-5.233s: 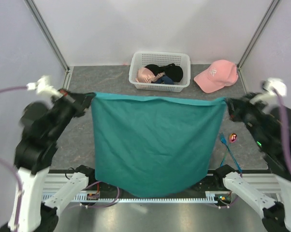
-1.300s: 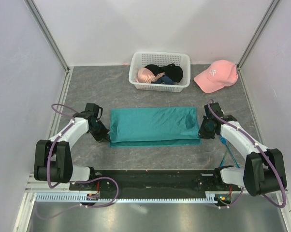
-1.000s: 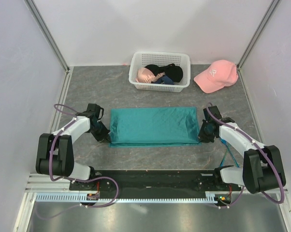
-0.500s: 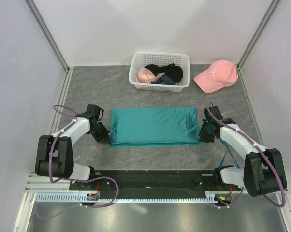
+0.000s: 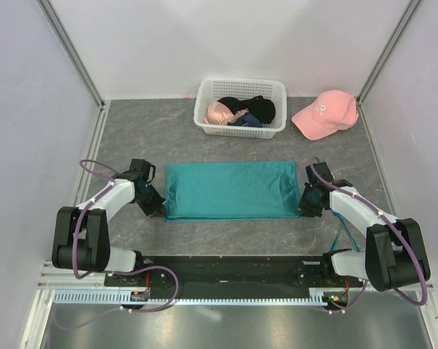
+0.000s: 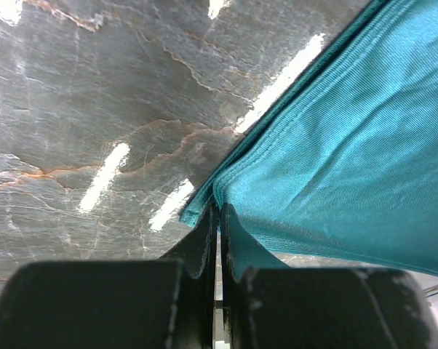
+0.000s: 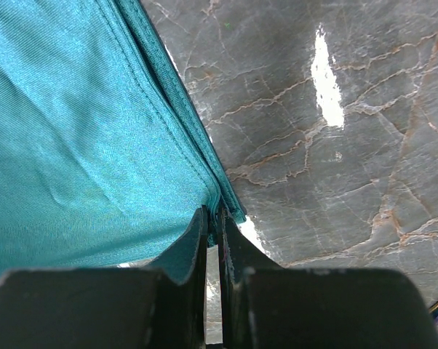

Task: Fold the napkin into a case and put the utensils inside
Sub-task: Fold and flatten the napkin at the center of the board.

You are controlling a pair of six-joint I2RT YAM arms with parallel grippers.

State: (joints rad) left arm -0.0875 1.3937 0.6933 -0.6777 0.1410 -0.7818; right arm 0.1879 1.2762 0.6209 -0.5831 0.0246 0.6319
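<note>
Left gripper (image 5: 158, 207) is down at table level, its two fingers pressed together on the near-left corner of the napkin (image 5: 232, 190). The left wrist view confirms it: left gripper (image 6: 219, 212) pinched tight, with the stacked teal edges of the napkin (image 6: 335, 167) running right into the narrow slit between the fingers. Over on the other side, the right gripper (image 5: 304, 206) mirrors it, clamped on the near-right corner. In its own camera the right gripper (image 7: 212, 215) has the fingers closed with the hemmed layers of the napkin (image 7: 81, 131) caught between them.

The cloth itself lies flat in the middle of the table (image 5: 204, 138), folded into a wide, layered rectangle with its long side running left to right and a few soft wrinkles across the top.

Both arms sit low. The left arm (image 5: 106, 200) reaches out from its base, elbow pushed outward, wrist curling back in toward the corner. The right arm (image 5: 357, 211) does the same in reverse, forearm slanting across the stone-patterned surface.

Well beyond the cloth, at the far edge, stands a white lattice basket (image 5: 241, 82) with black and pink garments (image 5: 248, 109) inside, and just to its right lies a pink cap (image 5: 324, 113).
</note>
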